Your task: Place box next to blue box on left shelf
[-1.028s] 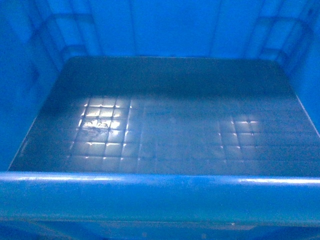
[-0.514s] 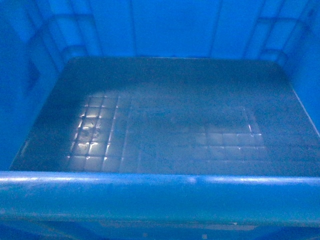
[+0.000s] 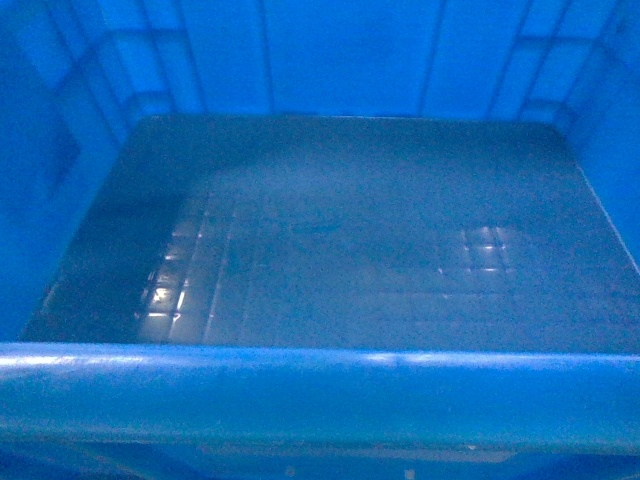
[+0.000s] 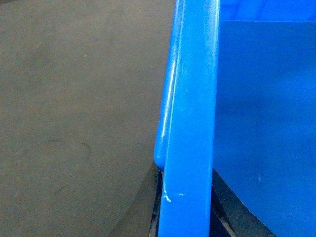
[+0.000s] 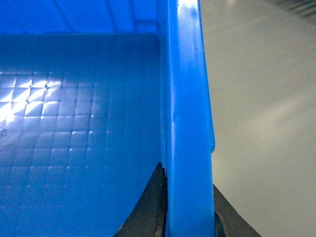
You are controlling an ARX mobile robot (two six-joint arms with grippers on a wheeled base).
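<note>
In the head view the large blue plastic crate [image 3: 320,400] fills the whole frame. Its thick rolled rim runs across the bottom of the frame, nearest to the camera. Behind the rim lies the flat floor, dark and faintly gridded, with small light reflections at lower left and at middle right. The ribbed walls rise at the left, at the right and along the top of the frame. The inside of the crate has nothing in it.

In the left wrist view the rim of the crate stands as a vertical blue band in the middle. At the bottom of the frame the dark fingers of the left gripper [image 4: 185,217] sit on both sides of this rim, closed against it. To the left of the rim is a dull grey-brown floor [image 4: 74,123]; to the right is the inner wall of the crate.

In the right wrist view the right gripper [image 5: 187,212] clamps the opposite rim in the same way, one dark finger on each side. The gridded crate floor lies to the left, and a pale grey floor to the right.
</note>
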